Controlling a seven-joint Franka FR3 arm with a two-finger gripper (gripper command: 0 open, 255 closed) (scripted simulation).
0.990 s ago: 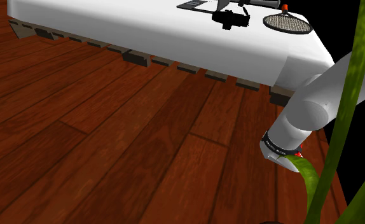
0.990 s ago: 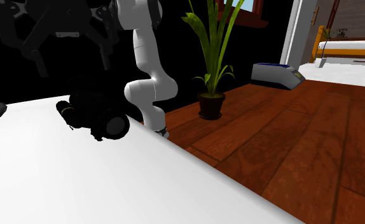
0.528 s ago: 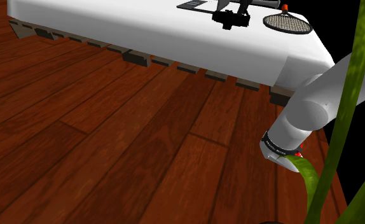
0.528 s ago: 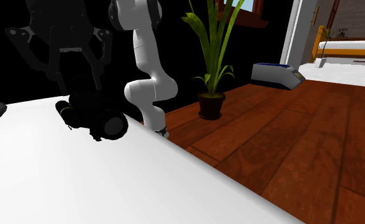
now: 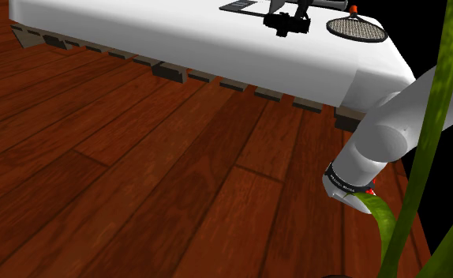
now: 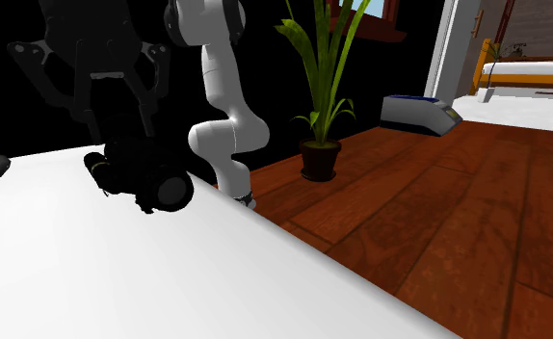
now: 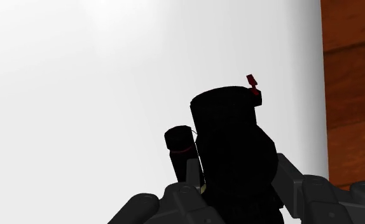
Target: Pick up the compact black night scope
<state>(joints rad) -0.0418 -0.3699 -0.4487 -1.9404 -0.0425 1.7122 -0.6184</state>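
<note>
The black night scope (image 5: 286,24) lies on the white table (image 5: 177,43) near its far right end. In the second exterior view the scope (image 6: 140,178) sits close to the table's edge, and my black gripper (image 6: 120,133) has come down over it from above. Its fingers stand apart, one on each side of the scope's body. In the wrist view the scope (image 7: 232,140) rises between the two fingers (image 7: 191,173), with a thin side tube and a small red tab at its far end. My gripper (image 7: 238,188) has closed in on it, the fingers against its sides.
A racket (image 5: 356,29) lies on the table beside the scope, and a dark flat object (image 5: 245,5) lies behind it. A potted plant (image 6: 321,96) stands on the wooden floor (image 6: 438,212) by the arm's base. A grey box (image 6: 419,111) sits farther off.
Between one second and half a second ago my gripper came down until its fingers stood on either side of the scope. Since then nothing has visibly moved.
</note>
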